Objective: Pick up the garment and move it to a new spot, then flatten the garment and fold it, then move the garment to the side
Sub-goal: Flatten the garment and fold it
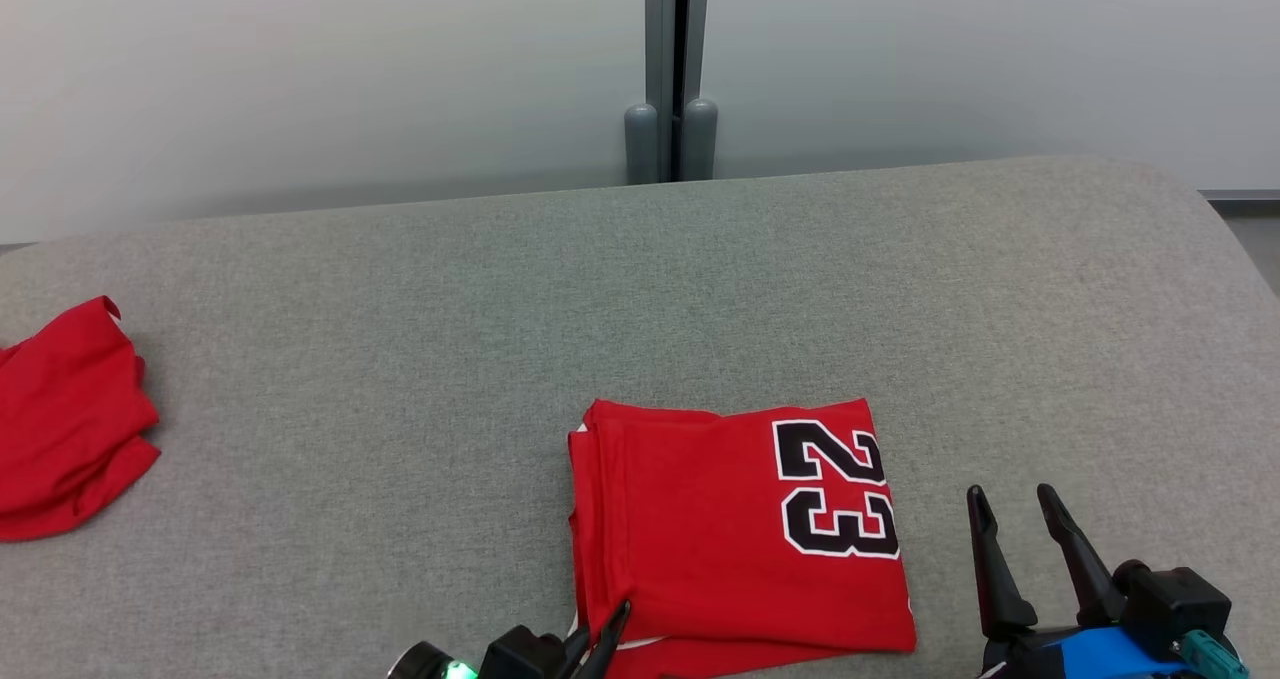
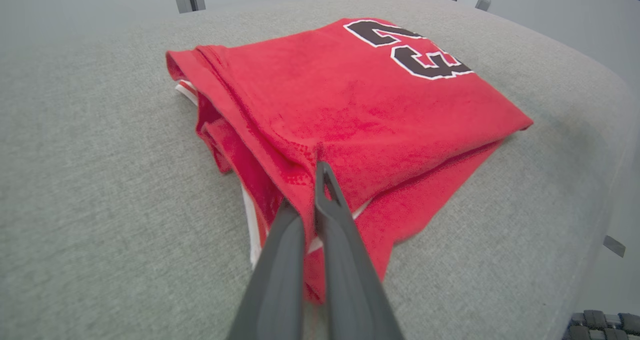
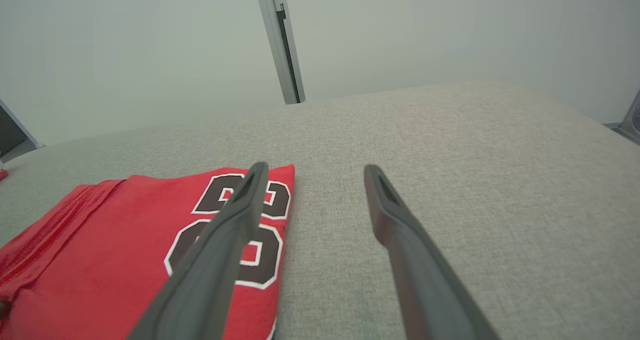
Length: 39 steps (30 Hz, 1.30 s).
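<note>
The garment point(image 1: 720, 529) is a red jersey with a black "23", folded into a flat rectangle near the front of the grey padded surface point(image 1: 400, 359). My left gripper point(image 1: 612, 624) is shut on the garment's near left corner. In the left wrist view the two fingers of the left gripper point(image 2: 305, 190) pinch the layered edge of the garment point(image 2: 350, 104), one above and one below the cloth. My right gripper point(image 1: 1010, 504) stands open just right of the jersey, nothing between its fingers. In the right wrist view the right gripper point(image 3: 312, 172) hovers beside the numbered end of the garment point(image 3: 125, 240).
A second, crumpled red cloth point(image 1: 65, 419) lies at the far left of the surface. A grey post point(image 1: 672, 69) stands behind the surface against a pale wall. The surface curves down at its right edge point(image 1: 1240, 259).
</note>
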Tool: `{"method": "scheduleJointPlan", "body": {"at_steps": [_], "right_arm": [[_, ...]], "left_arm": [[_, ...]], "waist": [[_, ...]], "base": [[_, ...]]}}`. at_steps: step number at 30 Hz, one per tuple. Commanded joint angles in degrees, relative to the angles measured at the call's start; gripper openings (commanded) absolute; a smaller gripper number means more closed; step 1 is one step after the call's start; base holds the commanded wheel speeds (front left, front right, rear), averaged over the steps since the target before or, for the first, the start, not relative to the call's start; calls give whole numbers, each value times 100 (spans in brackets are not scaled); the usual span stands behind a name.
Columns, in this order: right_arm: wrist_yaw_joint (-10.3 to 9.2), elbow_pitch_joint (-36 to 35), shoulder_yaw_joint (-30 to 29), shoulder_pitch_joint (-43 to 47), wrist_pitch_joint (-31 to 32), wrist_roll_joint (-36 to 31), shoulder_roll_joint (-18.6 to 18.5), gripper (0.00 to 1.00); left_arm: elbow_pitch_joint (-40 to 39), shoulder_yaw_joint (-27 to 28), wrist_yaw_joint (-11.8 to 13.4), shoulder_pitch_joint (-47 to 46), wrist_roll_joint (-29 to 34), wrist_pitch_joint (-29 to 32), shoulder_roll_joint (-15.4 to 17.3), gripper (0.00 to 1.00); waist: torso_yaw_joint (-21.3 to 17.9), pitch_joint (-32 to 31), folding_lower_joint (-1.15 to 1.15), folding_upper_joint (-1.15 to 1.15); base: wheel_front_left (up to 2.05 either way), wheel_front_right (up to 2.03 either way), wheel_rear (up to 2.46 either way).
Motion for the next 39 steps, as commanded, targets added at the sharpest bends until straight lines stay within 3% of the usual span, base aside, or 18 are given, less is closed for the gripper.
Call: {"method": "scheduleJointPlan", "body": {"at_steps": [1, 4, 6, 13, 22, 28, 39], "right_arm": [[1, 16, -20, 45, -28, 21, -2, 100], [1, 40, -22, 35, -33, 9, -2, 100], [2, 63, -31, 29, -37, 16, -2, 100], [2, 88, -80, 22, -41, 22, -5, 100], [1, -28, -65, -41, -43, 18, -5, 100], [2, -36, -56, -14, -46, -28, -5, 100], [2, -133, -104, 223, 43, -134, -4, 100]], "left_arm": [[-20, -11, -3, 61, -48, -25, 35, 0], [-1, -55, -3, 90, -117, -25, 42, 0], [-75, 36, 53, 113, -158, -25, 18, 100], [-806, 555, 233, 218, -195, -25, 36, 100], [-1718, 1823, 609, 322, -54, -25, 158, 100], [-1886, 2454, 677, 402, 72, -25, 194, 100], [-1712, 2931, 640, 626, 232, -25, 247, 100]], "waist": [[24, 8, 0, -1], [39, 16, 0, -1], [56, 21, 0, -1], [94, -3, 0, -1], [202, -84, 0, -1], [265, -219, 0, -1], [360, -445, 0, -1]], "base": [[0, 0, 0], [0, 0, 0], [0, 0, 0], [0, 0, 0], [0, 0, 0], [0, 0, 0], [0, 0, 0]]}}
